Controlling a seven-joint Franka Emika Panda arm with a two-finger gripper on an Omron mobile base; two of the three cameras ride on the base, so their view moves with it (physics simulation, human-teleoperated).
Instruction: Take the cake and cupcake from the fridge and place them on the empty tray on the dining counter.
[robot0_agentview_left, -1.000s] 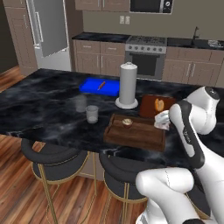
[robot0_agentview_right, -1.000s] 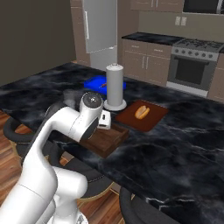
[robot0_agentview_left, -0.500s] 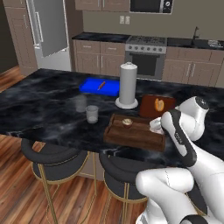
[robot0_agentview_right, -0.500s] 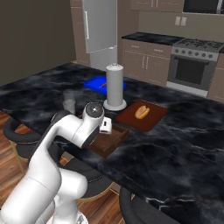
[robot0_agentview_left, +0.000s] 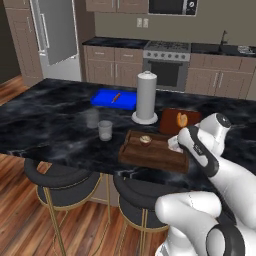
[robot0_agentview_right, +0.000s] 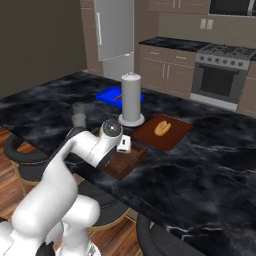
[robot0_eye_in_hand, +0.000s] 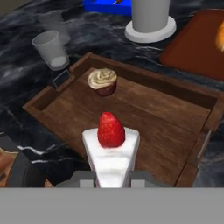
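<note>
STEP: place cake | HAND (robot0_eye_in_hand: 113, 177): pinching cake (robot0_eye_in_hand: 111, 153), held over tray (robot0_eye_in_hand: 175, 118) near edge for set-down | CUPCAKE (robot0_eye_in_hand: 102, 82): on tray, far corner, leaving space | TRAY: on counter (robot0_agentview_left: 45, 120)

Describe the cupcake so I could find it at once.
On the black marbled dining counter, in front of the tall white cylinder, lies a dark wooden tray. The cupcake stands inside it: small, round, brown with a pale swirled top, unlike the white cake with its red fruit.
</note>
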